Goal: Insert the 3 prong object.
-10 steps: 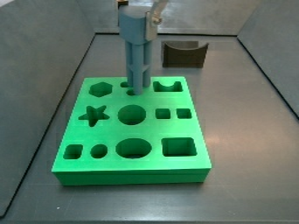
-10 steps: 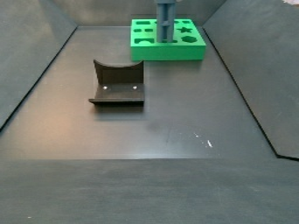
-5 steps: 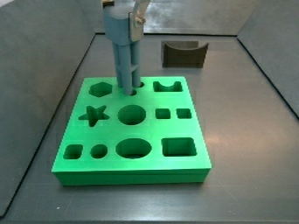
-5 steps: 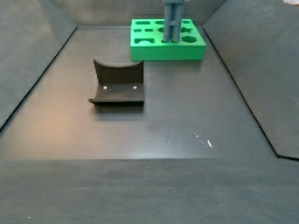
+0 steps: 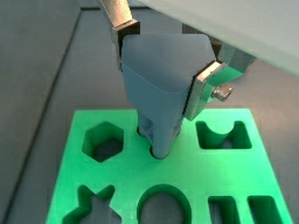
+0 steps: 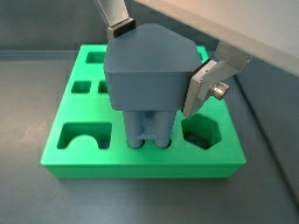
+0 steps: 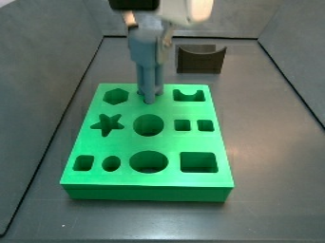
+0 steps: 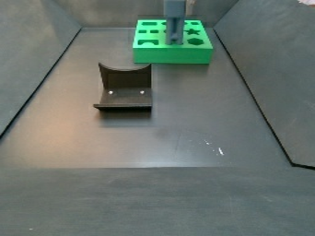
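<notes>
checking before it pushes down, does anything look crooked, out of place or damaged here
Nothing stands out. The gripper holds the 3 prong object upright, its lower end at a back-row hole of the green board, between the hexagon hole and the notched hole. The dark fixture stands apart on the floor.

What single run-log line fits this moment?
gripper: shut on 3 prong object | tip at green board slot | fixture: apart
</notes>
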